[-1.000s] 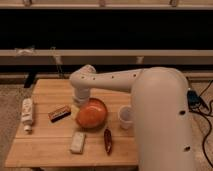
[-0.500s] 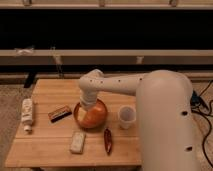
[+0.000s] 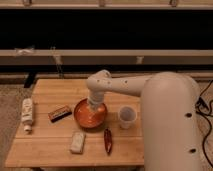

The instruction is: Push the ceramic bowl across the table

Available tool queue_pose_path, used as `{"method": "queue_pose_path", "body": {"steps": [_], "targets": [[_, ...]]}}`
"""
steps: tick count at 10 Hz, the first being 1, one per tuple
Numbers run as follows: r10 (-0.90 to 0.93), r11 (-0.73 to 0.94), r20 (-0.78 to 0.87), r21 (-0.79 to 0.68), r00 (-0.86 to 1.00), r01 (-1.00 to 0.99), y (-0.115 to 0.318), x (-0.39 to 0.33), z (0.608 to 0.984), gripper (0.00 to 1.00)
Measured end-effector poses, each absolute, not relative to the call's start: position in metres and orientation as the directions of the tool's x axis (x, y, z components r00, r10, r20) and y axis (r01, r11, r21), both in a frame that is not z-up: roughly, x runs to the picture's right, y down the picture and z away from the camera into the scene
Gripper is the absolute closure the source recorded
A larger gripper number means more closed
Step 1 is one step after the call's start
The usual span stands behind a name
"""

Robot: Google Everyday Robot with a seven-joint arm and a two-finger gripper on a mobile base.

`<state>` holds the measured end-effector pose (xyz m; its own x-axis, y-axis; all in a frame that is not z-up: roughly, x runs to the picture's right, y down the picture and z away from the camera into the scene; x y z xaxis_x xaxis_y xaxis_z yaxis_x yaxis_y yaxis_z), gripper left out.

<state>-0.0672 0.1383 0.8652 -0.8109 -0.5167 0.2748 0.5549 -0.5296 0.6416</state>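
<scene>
Progress looks slight. The ceramic bowl sits near the middle of the table, between a brown bar at centre left and a white translucent cup at centre right, so the push across the top seems barely begun. The gripper reaches down from the arm's elbow into the upper right part of the bowl, at or near its inner wall; whether it is released or clenched cannot be told. A red chili pepper and a pale block lie below the bowl, near the frame's bottom edge, and a white bottle lies at the left edge.

Compared with a second ago, the wrist has swung right from the bowl's upper left and come over it. The bowl itself has hardly shifted.
</scene>
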Motion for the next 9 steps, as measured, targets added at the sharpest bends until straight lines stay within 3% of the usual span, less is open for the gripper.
{"method": "queue_pose_path", "body": {"steps": [2,9], "targets": [[-0.508,-0.532,0.299,0.629,-0.808,0.567,0.137,-0.055,0.879,1.0],[-0.495,-0.583,0.357,0.54,-0.792,0.607,0.105,-0.019,0.909,1.0]]}}
